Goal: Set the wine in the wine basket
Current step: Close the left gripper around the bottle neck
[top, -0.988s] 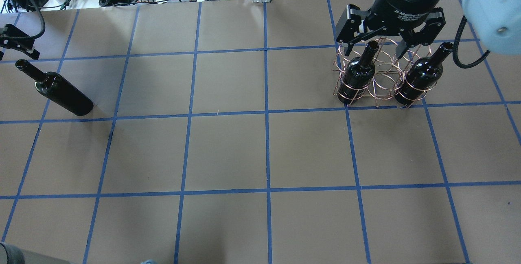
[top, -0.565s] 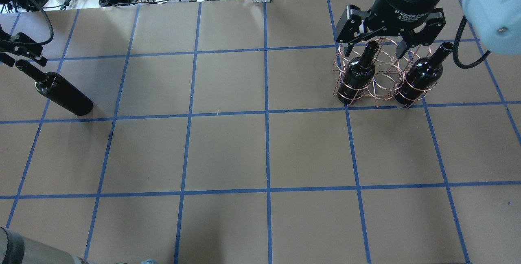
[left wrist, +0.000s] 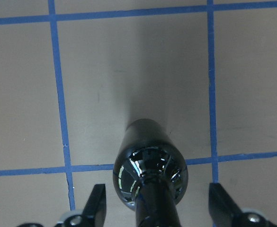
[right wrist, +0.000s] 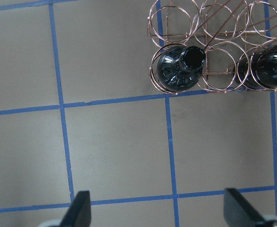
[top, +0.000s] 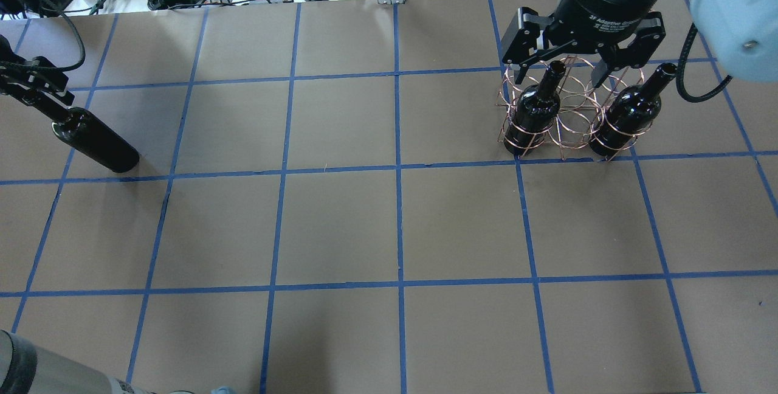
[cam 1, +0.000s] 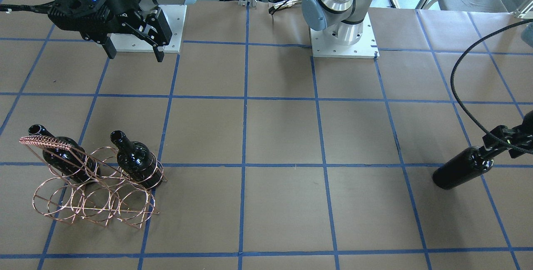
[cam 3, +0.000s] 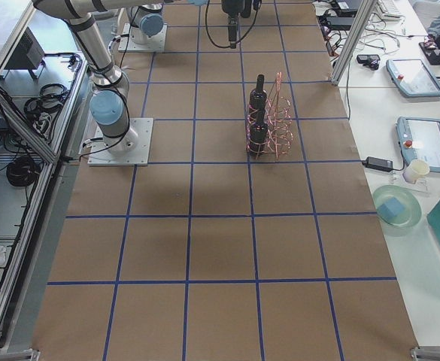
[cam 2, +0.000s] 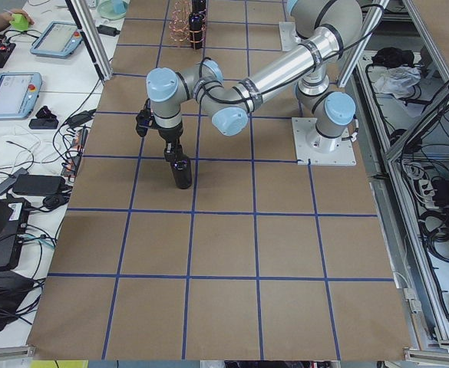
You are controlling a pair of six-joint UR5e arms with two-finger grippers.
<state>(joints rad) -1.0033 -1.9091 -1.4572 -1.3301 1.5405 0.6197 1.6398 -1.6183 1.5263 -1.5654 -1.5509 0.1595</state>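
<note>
Black wine (top: 96, 143) upright, left end effector (left wrist: 157, 191) straddling its neck, jaws apart

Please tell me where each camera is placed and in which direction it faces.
Front-facing: across the table, facing the robot; shows right gripper, wine basket.
Overhead: behind the robot, looking forward and down; left gripper at left edge.
Exterior left: table's end, looking along it; left arm near.
Exterior right: opposite end; right arm near.
Left wrist: looks down; open left fingers flank the lone wine bottle.
Right wrist: looks down; open right fingers, wine basket at top.
Shared: front-facing and overhead show the same scene, mirrored.
</note>
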